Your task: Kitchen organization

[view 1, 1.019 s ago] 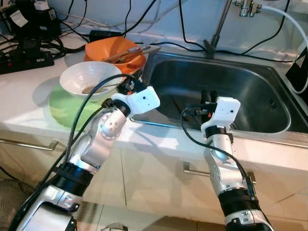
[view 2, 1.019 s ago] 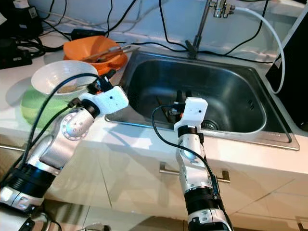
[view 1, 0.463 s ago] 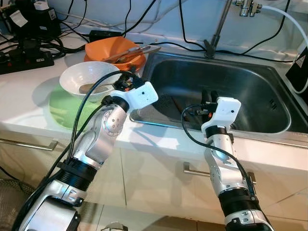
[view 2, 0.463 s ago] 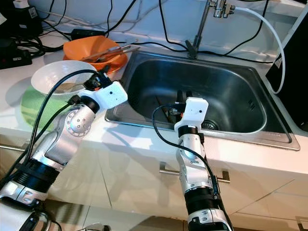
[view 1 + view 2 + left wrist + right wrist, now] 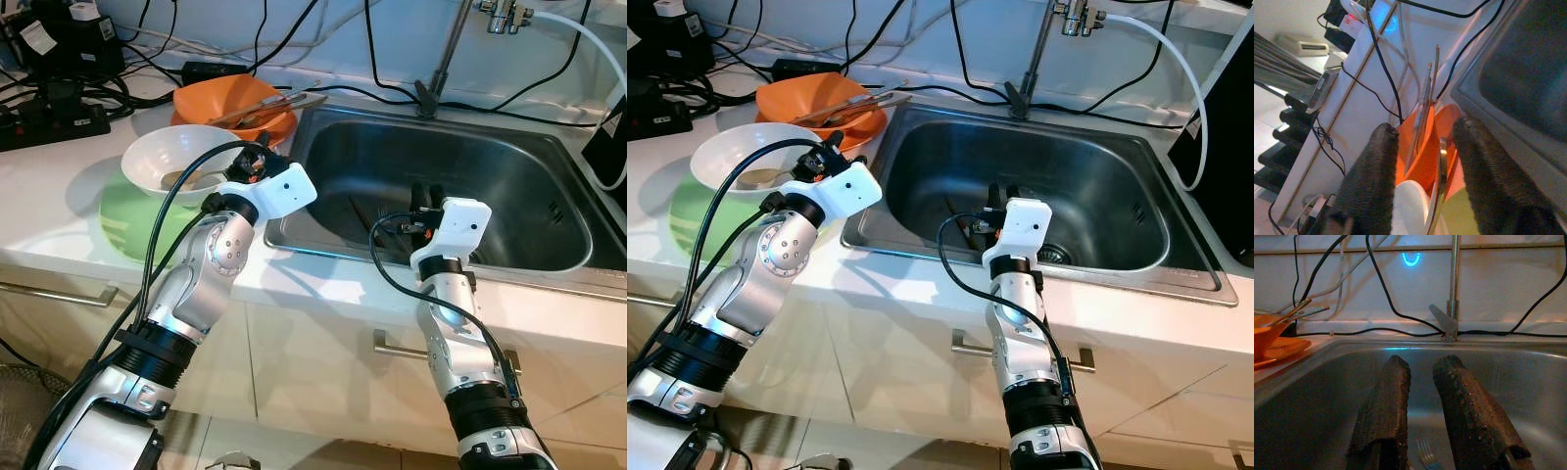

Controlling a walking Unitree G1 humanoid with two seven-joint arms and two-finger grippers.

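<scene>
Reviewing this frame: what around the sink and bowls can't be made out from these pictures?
- White bowl: contents, partly behind the left gripper and cable, head views.
- Sink floor under the right gripper: hidden; right wrist view shows a fork cut off by the edge.
- Tap: cut off at top.
- Orange bowl utensils: too small to tell.

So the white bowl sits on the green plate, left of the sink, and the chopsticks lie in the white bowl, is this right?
Not quite. The chopsticks lie in the orange bowl behind it, as the left eye view shows. The white bowl does sit on the green plate, left of the sink.
</scene>
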